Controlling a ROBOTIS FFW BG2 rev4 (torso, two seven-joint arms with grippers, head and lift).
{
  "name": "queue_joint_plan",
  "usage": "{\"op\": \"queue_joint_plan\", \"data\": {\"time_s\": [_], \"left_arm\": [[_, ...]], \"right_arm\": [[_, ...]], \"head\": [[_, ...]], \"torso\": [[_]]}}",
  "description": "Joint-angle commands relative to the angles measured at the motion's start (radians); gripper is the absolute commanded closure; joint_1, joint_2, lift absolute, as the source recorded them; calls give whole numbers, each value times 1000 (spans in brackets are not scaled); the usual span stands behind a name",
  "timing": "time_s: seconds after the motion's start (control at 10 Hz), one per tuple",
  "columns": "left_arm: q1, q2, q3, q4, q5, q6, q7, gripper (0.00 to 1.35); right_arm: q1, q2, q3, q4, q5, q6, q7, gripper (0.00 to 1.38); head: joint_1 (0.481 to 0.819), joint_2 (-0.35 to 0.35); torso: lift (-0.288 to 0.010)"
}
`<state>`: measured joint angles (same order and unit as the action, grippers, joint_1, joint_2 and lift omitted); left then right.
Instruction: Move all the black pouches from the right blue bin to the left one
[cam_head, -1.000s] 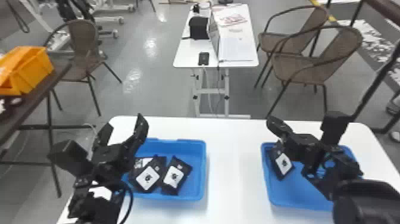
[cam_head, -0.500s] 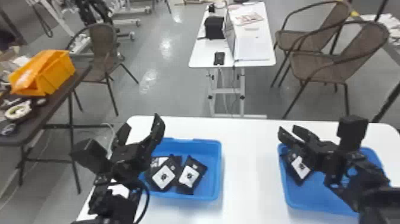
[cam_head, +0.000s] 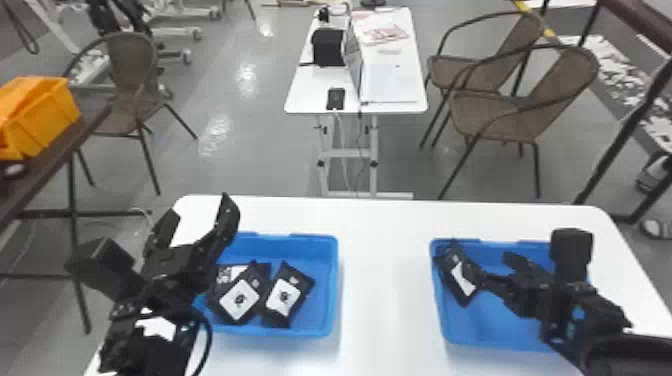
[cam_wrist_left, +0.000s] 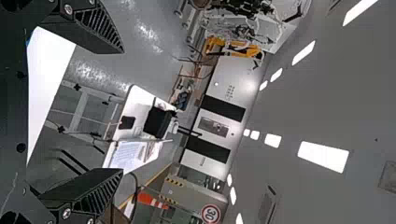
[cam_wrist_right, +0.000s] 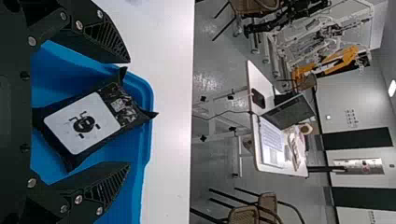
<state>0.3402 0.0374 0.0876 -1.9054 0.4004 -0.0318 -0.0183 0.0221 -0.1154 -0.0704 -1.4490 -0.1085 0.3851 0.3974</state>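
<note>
In the head view, my left gripper, fingers spread, is parked at the left blue bin's back left; it stands open in the left wrist view too. Black pouches lie in that bin: one partly covers another, and a third is at their right. My right gripper is over the right blue bin, at the right of a black pouch in its back left corner. In the right wrist view, this pouch lies between the separated fingers of my open gripper.
Both bins stand on a white table, with a strip of tabletop between them. Behind it are a smaller white table and brown chairs. A dark side table at the left holds an orange crate.
The head view has swung sideways. Against the right bin, my right gripper has come down and nearer, from over the pouch's back part to its right side. My left arm keeps its place by the left bin.
</note>
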Motion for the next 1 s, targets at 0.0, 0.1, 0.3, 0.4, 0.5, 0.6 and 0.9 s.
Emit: {"op": "queue_joint_plan", "data": {"time_s": [0.0, 0.1, 0.3, 0.4, 0.5, 0.6, 0.9], "left_arm": [[0, -1, 1, 0, 0, -3, 0, 121], [0, -1, 1, 0, 0, -8, 0, 122], [-1, -1, -2, 0, -2, -8, 0, 122], [-1, -1, -2, 0, -2, -10, 0, 122], [2, -5, 1, 0, -2, -14, 0, 121], [5, -14, 6, 0, -3, -19, 0, 121], [3, -17, 6, 0, -6, -22, 0, 122]], "right_arm": [[-41, -7, -2, 90, 40, -3, 34, 252], [-82, -6, 0, 151, 84, 0, 69, 251], [-149, -1, 1, 252, 153, 0, 115, 251], [-160, 2, 3, 275, 174, 0, 123, 251], [-160, 7, 3, 279, 204, 5, 123, 251], [-175, 5, 3, 309, 222, 3, 130, 251], [-237, 5, 9, 410, 279, -43, 172, 251]], "head": [[695, 61], [695, 58], [695, 57], [695, 57], [695, 56], [695, 56], [695, 60]], "torso": [[10], [10], [10], [10], [10], [10], [10]]}}
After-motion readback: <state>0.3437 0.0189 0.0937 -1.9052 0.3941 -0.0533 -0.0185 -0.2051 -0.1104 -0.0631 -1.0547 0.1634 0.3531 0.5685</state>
